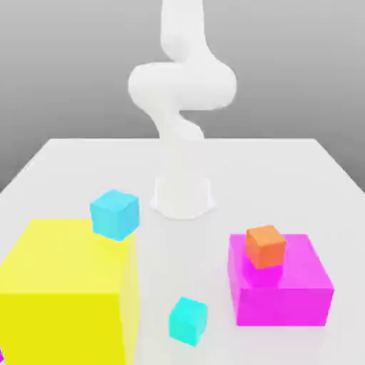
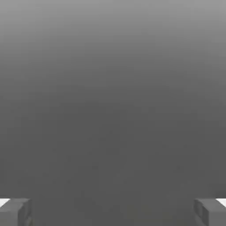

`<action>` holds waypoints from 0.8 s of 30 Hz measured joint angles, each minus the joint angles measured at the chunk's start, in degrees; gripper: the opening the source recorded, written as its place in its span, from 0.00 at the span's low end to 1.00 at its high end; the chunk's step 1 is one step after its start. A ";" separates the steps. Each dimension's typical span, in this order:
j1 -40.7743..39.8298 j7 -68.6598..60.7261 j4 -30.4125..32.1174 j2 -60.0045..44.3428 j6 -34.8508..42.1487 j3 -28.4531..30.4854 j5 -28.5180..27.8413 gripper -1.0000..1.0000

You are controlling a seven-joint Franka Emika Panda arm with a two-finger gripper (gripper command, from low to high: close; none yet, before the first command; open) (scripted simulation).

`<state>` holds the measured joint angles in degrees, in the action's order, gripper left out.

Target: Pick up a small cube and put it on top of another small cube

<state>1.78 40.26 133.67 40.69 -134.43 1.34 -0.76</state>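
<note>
Inspected the tabletop: found pale, near-white and plain, with a straight far edge and side edges spreading outward toward the exterior view's near side. Noted behind it a smooth grey backdrop, darkening downward beside both side edges. Recorded in the hand view a similar backdrop, grading softly from lighter to darker grey. Can make out neither windows nor furniture beyond the tabletop. Rated lighting bright and even across the tabletop.

— What's the big block at the exterior view's left?
— Yellow — a magenta sliver shows at its lower corner.
— And at the exterior view's right?
— A magenta block, with a small orange cube, tilted, over it.
</note>
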 joint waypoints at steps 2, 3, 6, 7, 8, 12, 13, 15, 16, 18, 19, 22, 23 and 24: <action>1.54 -4.77 1.60 -4.34 -2.26 1.27 -0.57 0.50; 2.25 -7.11 2.37 -6.41 -3.34 1.88 -0.78 0.50; 4.34 -14.13 4.64 -12.54 -6.52 3.82 -1.23 0.50; 4.99 -16.53 5.39 -14.58 -7.58 4.45 -1.28 0.50; 5.60 -18.97 6.14 -16.61 -8.64 5.05 -1.26 0.50; 8.05 -28.99 9.16 -24.78 -12.89 7.46 -0.83 0.50; 8.52 -31.65 9.91 -26.83 -13.95 7.92 -0.53 0.50; 9.32 -37.07 11.41 -30.96 -16.06 8.63 0.23 0.50; 9.70 -39.81 12.17 -33.02 -17.14 8.95 0.65 0.50; 10.13 -45.42 13.66 -37.17 -19.21 9.09 1.72 0.50; 10.17 -48.26 14.41 -39.25 -20.27 9.03 2.27 0.50; 9.91 -56.61 16.66 -45.46 -23.41 8.36 3.75 0.50; 9.43 -58.92 17.21 -47.52 -24.59 7.79 4.18 0.50; 9.25 -60.45 17.28 -49.60 -26.01 7.45 4.91 0.50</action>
<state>11.03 -20.19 150.95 -8.91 -160.44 8.79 4.15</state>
